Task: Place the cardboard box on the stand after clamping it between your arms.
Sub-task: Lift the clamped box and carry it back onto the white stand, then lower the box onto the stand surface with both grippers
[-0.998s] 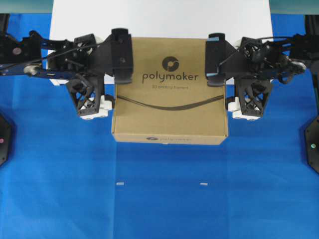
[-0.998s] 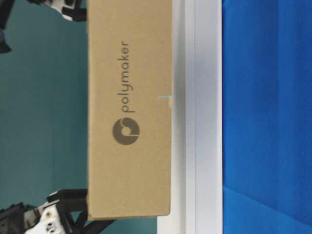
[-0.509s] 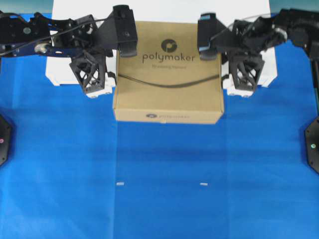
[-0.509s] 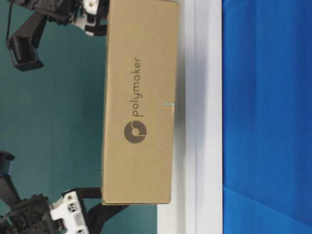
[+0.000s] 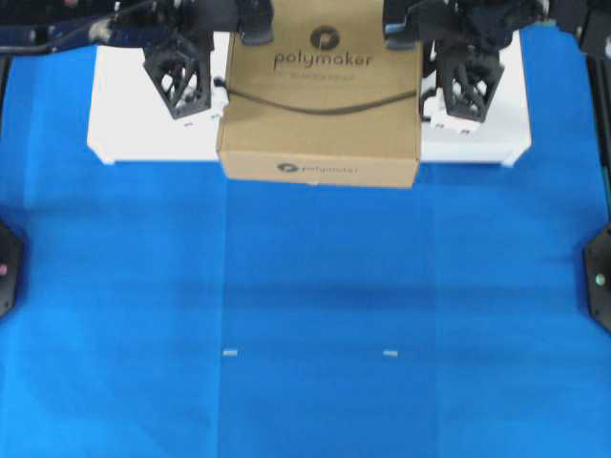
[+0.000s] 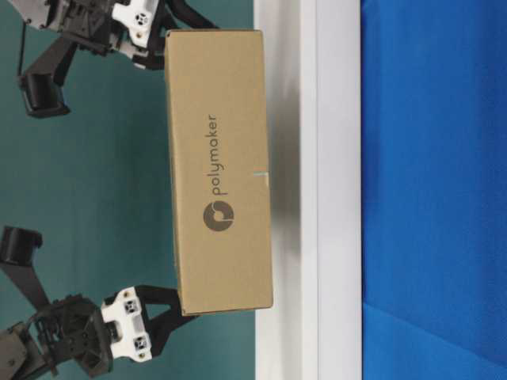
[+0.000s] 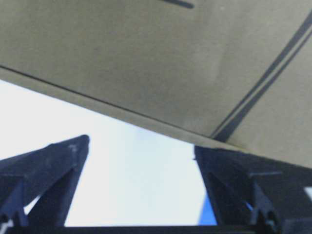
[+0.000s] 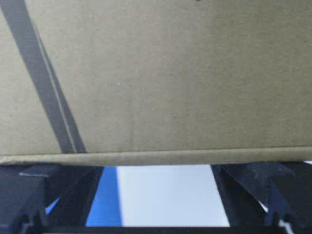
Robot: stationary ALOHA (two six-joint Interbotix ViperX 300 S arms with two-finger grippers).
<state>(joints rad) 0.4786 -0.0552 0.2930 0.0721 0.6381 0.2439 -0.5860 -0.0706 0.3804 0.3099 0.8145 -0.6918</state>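
The cardboard box (image 5: 320,95), brown and printed "polymaker", is clamped between my two arms and held over the white stand (image 5: 143,124). In the overhead view its front face reaches past the stand's front edge. My left gripper (image 5: 208,52) presses the box's left side and my right gripper (image 5: 431,52) presses its right side. Both are open, with nothing between their fingers. The wrist views show the left gripper (image 7: 141,144) and the right gripper (image 8: 157,168) against the box (image 8: 161,78), with the stand (image 7: 122,195) below. At table level the box (image 6: 218,174) hangs between the left gripper (image 6: 170,313) and the right gripper (image 6: 162,39), close above the stand (image 6: 337,190).
A blue cloth (image 5: 305,315) covers the table in front of the stand, with two small white marks (image 5: 229,352) (image 5: 389,353) on it. Black mounts sit at the left edge (image 5: 5,267) and the right edge (image 5: 601,277). A teal wall (image 6: 79,174) lies behind.
Both arms have carried the clamped box away from the table's front, from above the blue cloth to over the white stand. The jaws have stayed wide.
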